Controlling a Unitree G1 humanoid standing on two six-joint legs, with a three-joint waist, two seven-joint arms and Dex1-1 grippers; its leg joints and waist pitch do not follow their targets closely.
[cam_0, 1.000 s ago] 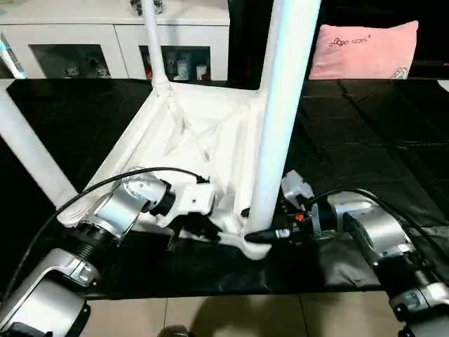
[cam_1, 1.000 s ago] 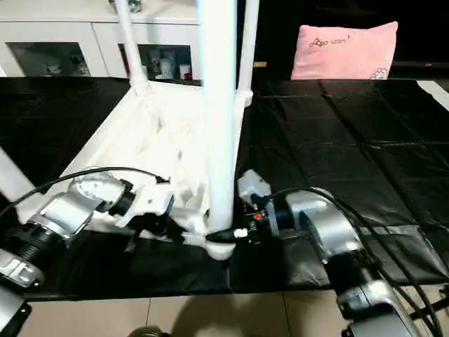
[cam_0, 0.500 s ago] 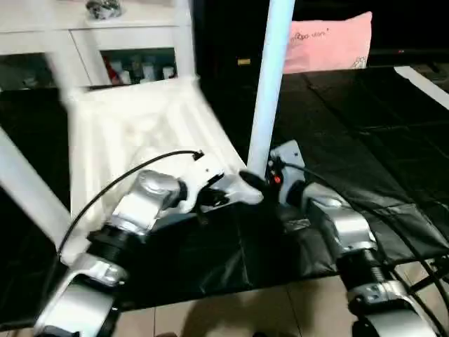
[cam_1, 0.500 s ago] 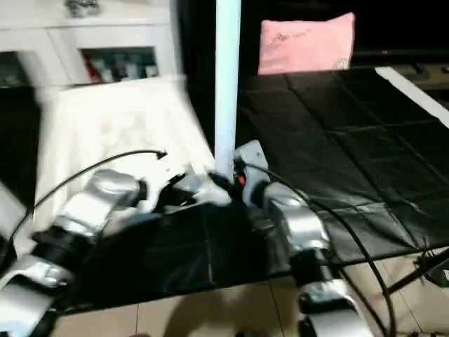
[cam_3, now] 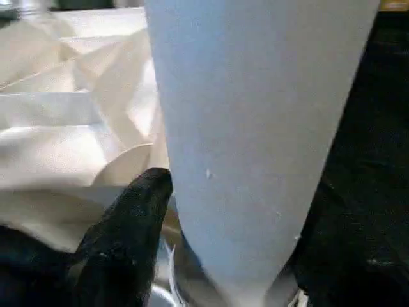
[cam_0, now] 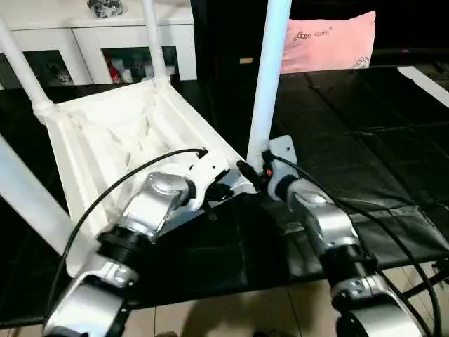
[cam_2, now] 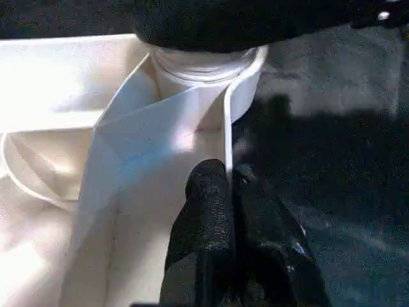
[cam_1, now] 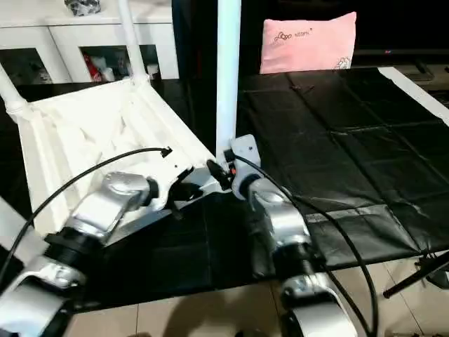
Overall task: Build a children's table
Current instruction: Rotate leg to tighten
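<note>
Nearest you, the L hand is pinched shut on the thin rim wall of the white panel, just beside the near-right corner socket. That's your anchor, so don't loosen it. The R hand is at the foot of the near-right leg, right where the leg meets that socket. You can't tell from here whether it's clamped on the leg or loose around it, so check before you push.

The kids' table lies upside down on the black tabletop, ribbed side up and turned at an angle to you. The leg stands roughly upright in the socket and looks close to seated, though the joint itself is hidden behind the hands.

To finish this leg well:
- Grip low on the leg and push straight down along its axis. A sideways push will prob. cock it in the socket or slide the whole panel on the slick black cover.
- Let the L hand resist, w/ no lifting or twisting of the rim. The wall is thin and will likely flex.
- If it binds, try a small twist, not more force.
- Watch the tall end. It's long, so a small tilt at the base swings wide up top.

The near-left leg and the two far legs stand in their corners. Beyond them are the cabinet and the pink pillow, well apart from the work.
</note>
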